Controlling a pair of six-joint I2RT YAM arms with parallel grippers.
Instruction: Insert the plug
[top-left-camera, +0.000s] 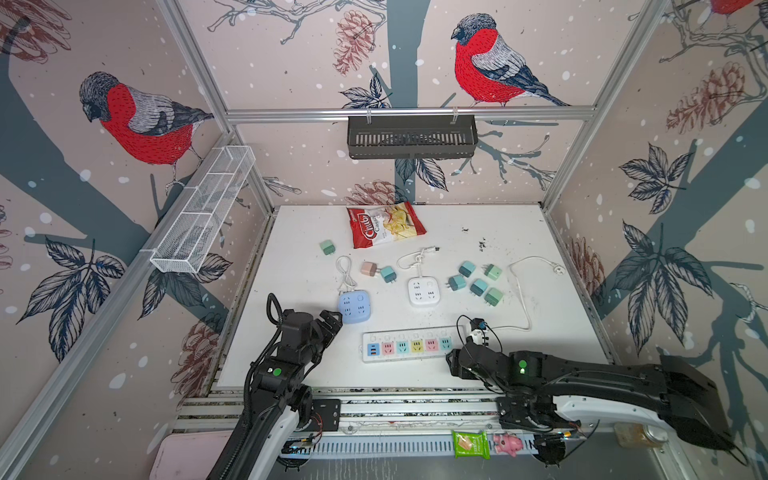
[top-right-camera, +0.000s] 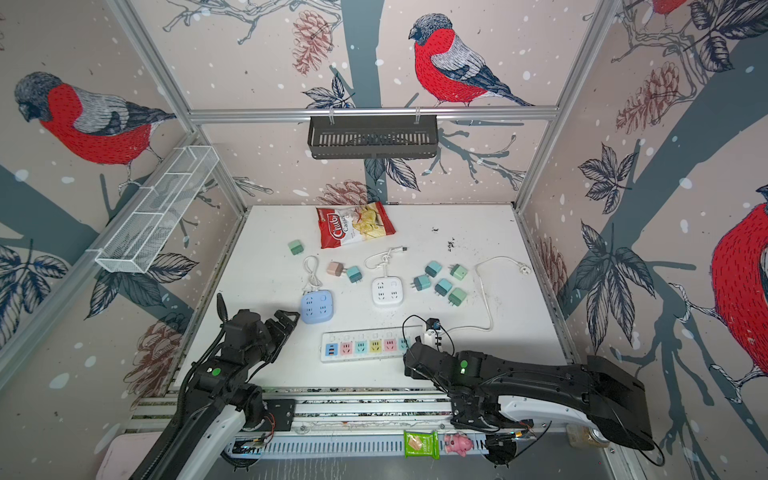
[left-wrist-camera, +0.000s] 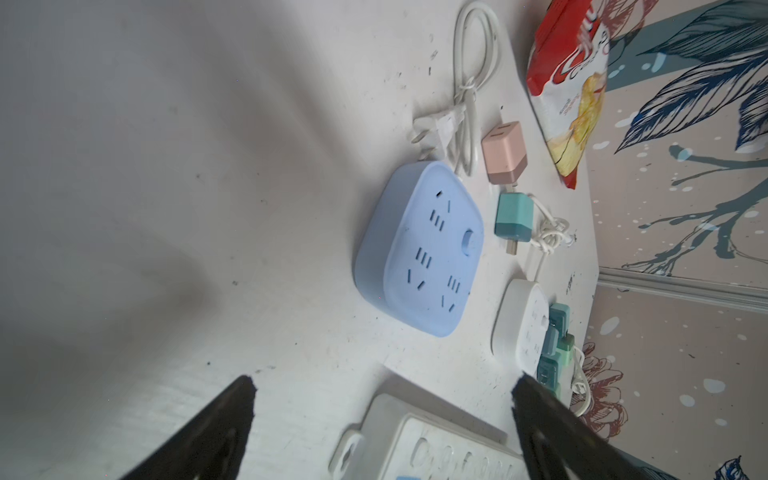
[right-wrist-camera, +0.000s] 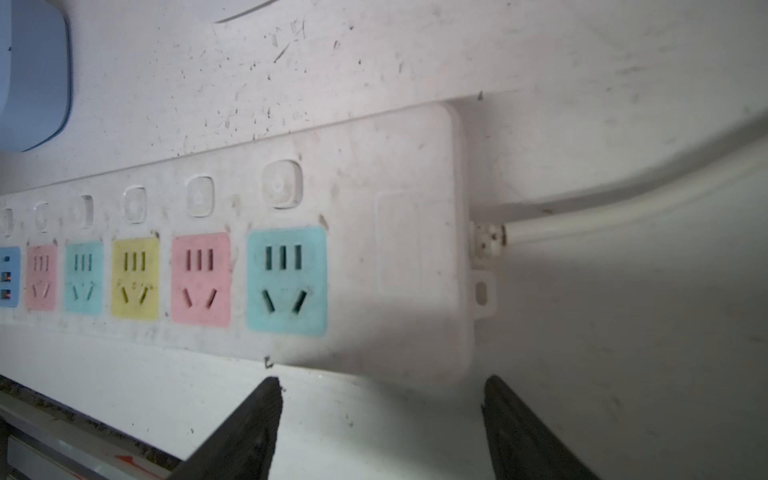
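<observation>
Several small plugs lie loose on the white table (top-left-camera: 561, 340): a pink plug (top-left-camera: 368, 268) beside a teal plug (top-left-camera: 388, 273), a green one (top-left-camera: 328, 247) further back, and a teal and green cluster (top-left-camera: 478, 283) to the right. A long white power strip (top-left-camera: 409, 345) with coloured sockets lies near the front. My left gripper (top-left-camera: 332, 322) hovers open and empty by the blue socket cube (top-left-camera: 353, 306), with the strip's end (left-wrist-camera: 415, 449) below it. My right gripper (right-wrist-camera: 384, 386) stands open and empty just in front of the strip's cable end (right-wrist-camera: 415, 249).
A white socket cube (top-left-camera: 424, 291) with a knotted cord sits mid-table. The strip's white cable (top-left-camera: 524, 291) loops along the right side. A red snack bag (top-left-camera: 384, 224) lies at the back. A wire basket (top-left-camera: 203, 212) and a black shelf (top-left-camera: 411, 137) hang on the walls.
</observation>
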